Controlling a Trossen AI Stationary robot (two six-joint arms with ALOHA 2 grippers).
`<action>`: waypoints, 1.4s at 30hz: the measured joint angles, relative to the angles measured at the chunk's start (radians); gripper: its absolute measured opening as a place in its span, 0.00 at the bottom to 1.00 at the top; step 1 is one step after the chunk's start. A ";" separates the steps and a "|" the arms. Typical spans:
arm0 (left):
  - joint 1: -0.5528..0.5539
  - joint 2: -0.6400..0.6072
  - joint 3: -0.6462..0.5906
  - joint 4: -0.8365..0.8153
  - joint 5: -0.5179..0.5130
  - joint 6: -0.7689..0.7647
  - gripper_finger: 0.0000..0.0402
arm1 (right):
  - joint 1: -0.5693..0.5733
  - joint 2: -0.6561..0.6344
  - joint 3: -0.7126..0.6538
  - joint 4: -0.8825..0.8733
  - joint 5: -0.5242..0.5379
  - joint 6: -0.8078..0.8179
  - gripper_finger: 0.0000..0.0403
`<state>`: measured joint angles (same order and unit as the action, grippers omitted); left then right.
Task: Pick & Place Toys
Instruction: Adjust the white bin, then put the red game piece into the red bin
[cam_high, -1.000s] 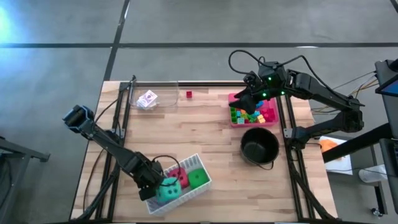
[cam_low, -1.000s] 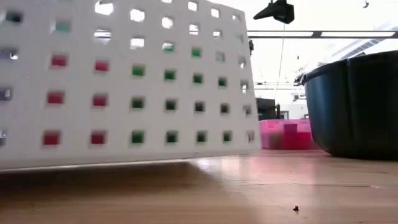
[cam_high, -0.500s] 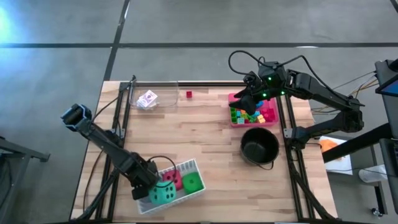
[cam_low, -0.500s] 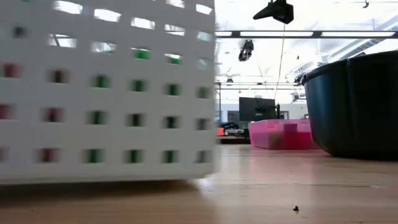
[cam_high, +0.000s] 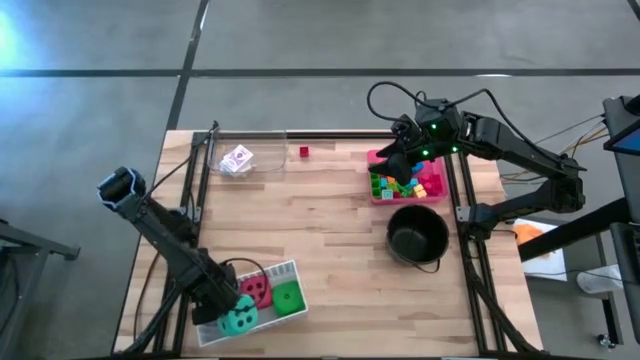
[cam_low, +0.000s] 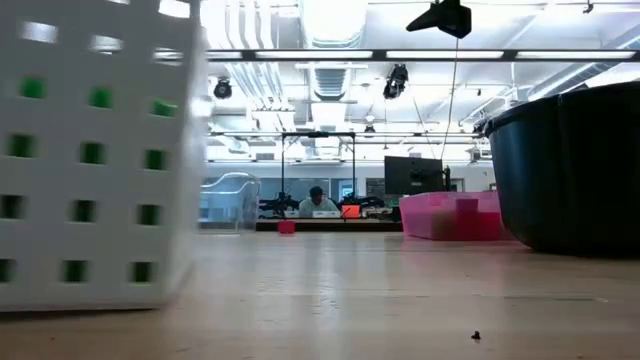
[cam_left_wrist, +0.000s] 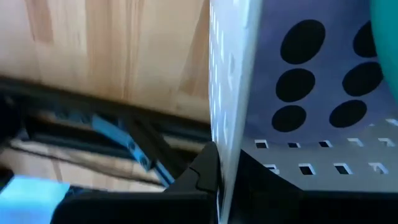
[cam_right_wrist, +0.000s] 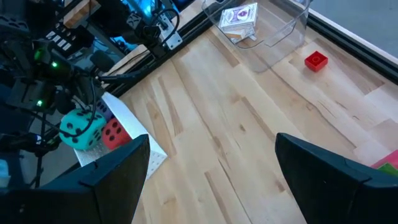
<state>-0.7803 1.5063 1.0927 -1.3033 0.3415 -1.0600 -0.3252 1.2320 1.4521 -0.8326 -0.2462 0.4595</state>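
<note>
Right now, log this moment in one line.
left claw: shut on white tray wall | right claw: open over pink tray

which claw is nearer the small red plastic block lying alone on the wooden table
Right. The right claw hovers over the pink tray, a short way across from the small red plastic block. The left claw grips the white perforated basket at the opposite near corner.
</note>
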 joint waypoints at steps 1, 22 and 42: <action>-0.009 0.000 0.001 -0.005 0.013 -0.010 0.03 | 0.000 0.000 0.000 0.000 0.000 0.000 0.84; -0.039 -0.103 -0.011 0.005 0.018 -0.116 0.23 | 0.000 0.000 0.000 0.000 -0.024 0.000 0.84; 0.108 -0.187 0.136 -0.074 -0.047 -0.142 0.29 | 0.000 0.000 0.000 0.007 -0.024 0.011 0.84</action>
<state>-0.6728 1.3196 1.2285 -1.3777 0.2945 -1.2022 -0.3252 1.2320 1.4521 -0.8251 -0.2699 0.4709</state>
